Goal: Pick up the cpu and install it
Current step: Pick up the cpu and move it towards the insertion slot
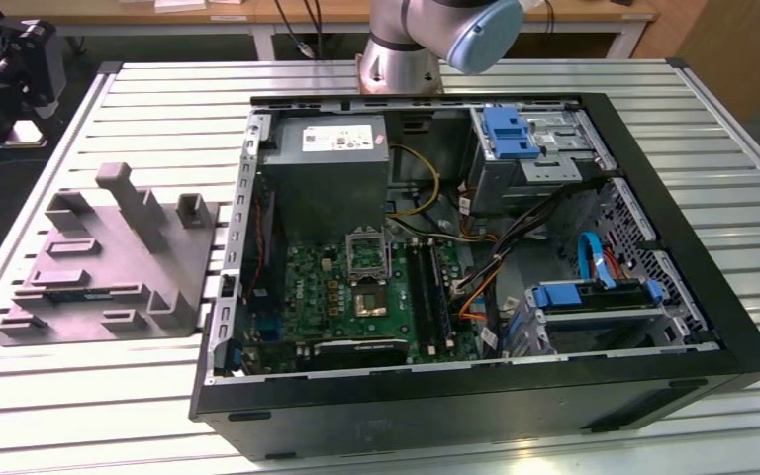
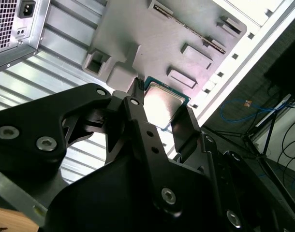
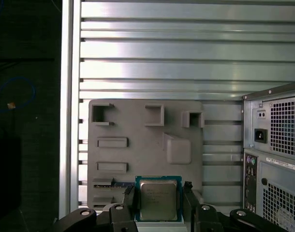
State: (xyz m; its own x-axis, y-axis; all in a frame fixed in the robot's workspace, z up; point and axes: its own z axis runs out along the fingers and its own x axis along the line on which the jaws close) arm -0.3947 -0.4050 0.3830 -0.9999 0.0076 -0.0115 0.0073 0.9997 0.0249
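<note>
Gripper [image 3: 158,194] hangs high over the grey tray [image 3: 138,125], looking down on it. The cpu [image 3: 158,199] sits between the two black fingers [image 3: 129,197], silvery lid towards the cameras and green rim showing on all sides. In both wrist views each finger lies against an opposite edge of the chip with no gap visible, so the claw is narrow and clamped on the cpu. The chip looks large against the tray's pockets, so I judge it lifted clear of the tray rather than lying in it. It overlaps the tray's edge nearest the fingers. The chip is square, so it has no long axis; its edges run parallel to the tray's edges in the first wrist view and it looks level in the grip. In the second wrist view the cpu [image 2: 163,102] is seen at a slant between the fingertips, which reach only partway along its sides. In the exterior view the tray [image 1: 103,267] stands on the slatted table [image 1: 90,396] to that view's left of the open case [image 1: 486,396]. The socket [image 1: 369,297] sits on the green board [image 1: 321,287] inside the case, well apart from the tray. The socket looks bare.
</note>
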